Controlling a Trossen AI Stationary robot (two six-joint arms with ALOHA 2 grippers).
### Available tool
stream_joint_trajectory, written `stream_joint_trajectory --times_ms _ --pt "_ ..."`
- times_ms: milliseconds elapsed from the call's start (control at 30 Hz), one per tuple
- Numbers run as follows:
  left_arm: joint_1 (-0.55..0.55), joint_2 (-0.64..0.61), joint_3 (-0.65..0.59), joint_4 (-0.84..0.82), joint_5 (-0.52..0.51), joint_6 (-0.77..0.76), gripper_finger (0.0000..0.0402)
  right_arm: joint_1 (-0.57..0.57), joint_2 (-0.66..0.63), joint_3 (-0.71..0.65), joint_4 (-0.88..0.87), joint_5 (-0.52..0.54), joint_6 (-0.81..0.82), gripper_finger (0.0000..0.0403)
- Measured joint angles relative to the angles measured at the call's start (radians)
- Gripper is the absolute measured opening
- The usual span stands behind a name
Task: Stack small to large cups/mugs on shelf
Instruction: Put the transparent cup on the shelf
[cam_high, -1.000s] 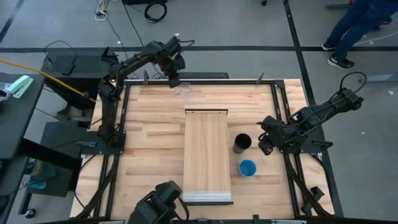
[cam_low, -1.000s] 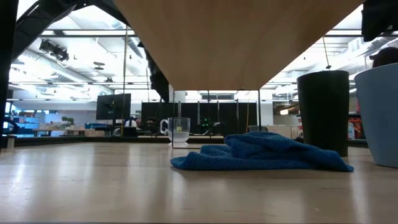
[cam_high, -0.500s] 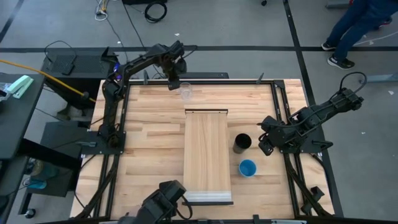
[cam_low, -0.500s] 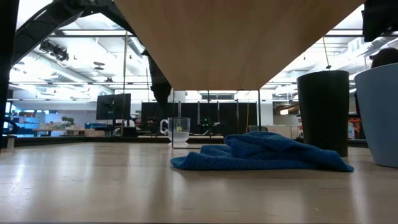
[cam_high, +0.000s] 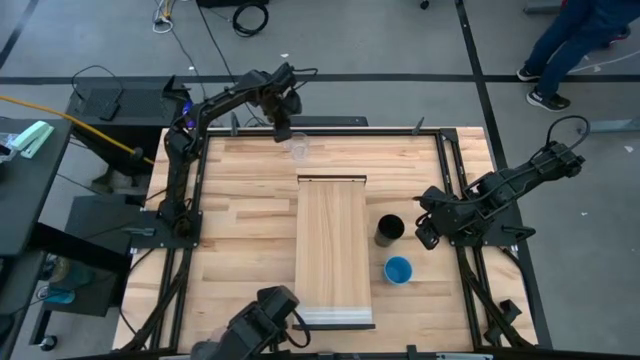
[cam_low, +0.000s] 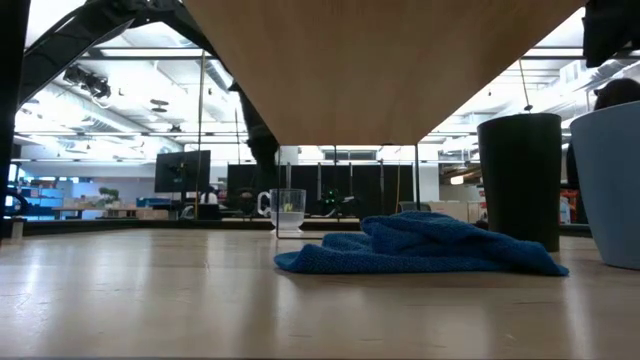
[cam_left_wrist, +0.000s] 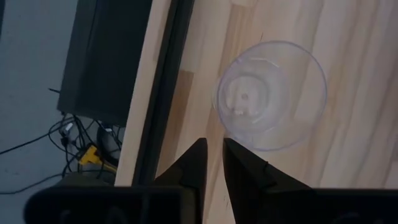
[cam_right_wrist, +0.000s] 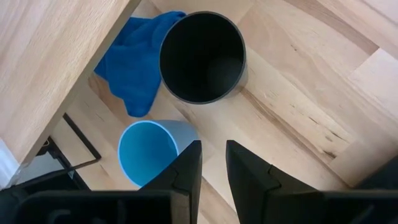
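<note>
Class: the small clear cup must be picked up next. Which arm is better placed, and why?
Left. The left pincer hangs just above the small clear plastic cup at the table's far edge. The right pincer waits across the table by the black cup and blue cup.

Low view: the light-wood shelf board runs off the top edge, the pale blue cup is clipped at right, and the crumpled blue cloth masks the black cup's base.
</note>
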Motion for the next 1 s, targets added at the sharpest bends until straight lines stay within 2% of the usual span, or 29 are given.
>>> stream_joint_trajectory --times_ms 267,500,700,1000 --pt "-0.005 0.0 0.0 -0.027 0.074 0.05 0.0051 0.0 0.0 0.0 0.0 -0.003 0.036 0.008" --pt "-0.024 0.0 0.0 -0.023 0.068 0.039 0.0052 0.0 0.0 0.0 0.0 -0.012 0.05 0.008" --pt "-0.025 0.0 0.0 -0.012 0.034 -0.067 0.0063 0.0 0.0 0.0 0.001 -0.012 0.056 0.008" --pt "-0.022 0.0 0.0 -0.049 0.004 -0.335 0.009 0.0 0.002 0.0 0.001 -0.024 0.079 0.008"
